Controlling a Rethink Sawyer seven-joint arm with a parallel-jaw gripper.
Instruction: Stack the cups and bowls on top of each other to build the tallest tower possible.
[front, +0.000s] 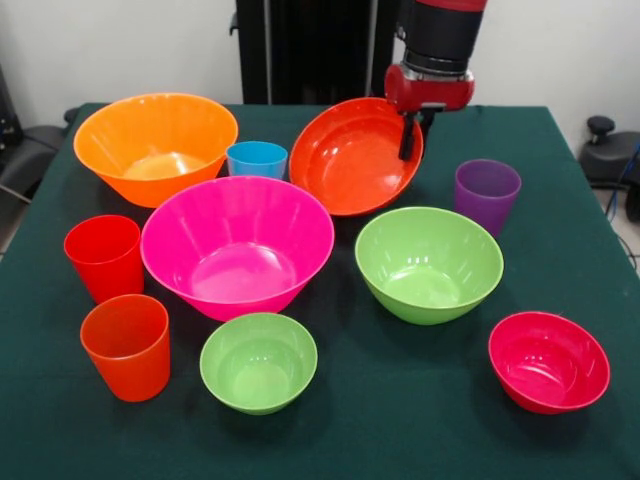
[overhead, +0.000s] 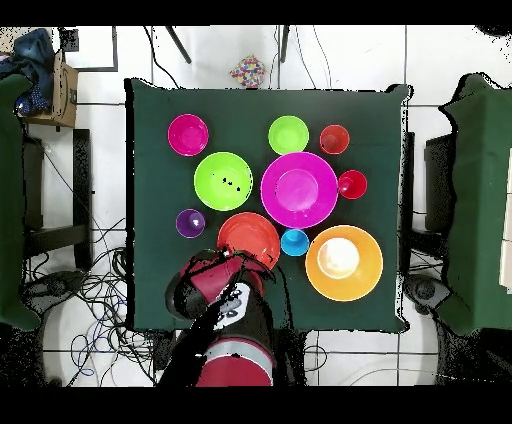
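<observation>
Progress: no tower yet. All ten pieces sit apart on the green table (front: 560, 160); nothing is nested. Only one piece looks to be in hand.

Near row, front view: orange cup (front: 127, 345) at left, small lime green bowl (front: 258, 361) in the middle, small crimson bowl (front: 549, 361) at right. The crimson bowl is nearest the table's front-right corner, though still inside the edge.

Middle row: red cup (front: 104, 257), then large pink bowl (front: 237, 245) just beside it, then medium lime green bowl (front: 429, 263). A narrow gap separates pink from green; open cloth lies right of the green bowl.

Far row: large orange bowl (front: 156, 146), blue cup (front: 256, 159) tucked between orange and pink, purple cup (front: 487, 195) standing apart at right.

Farthest: shallow red-orange bowl (front: 352, 155), tilted up on edge, its far rim pinched by the gripper (front: 408, 138), whose dark finger shows inside the rim. Judged closed on that rim; a lift seems under way.

Room: the table's centre is crowded. The overhead view shows bare cloth along the near strip and around the crimson bowl, the likeliest spot for a base. The left side is tight, cups close to the bowls.
</observation>
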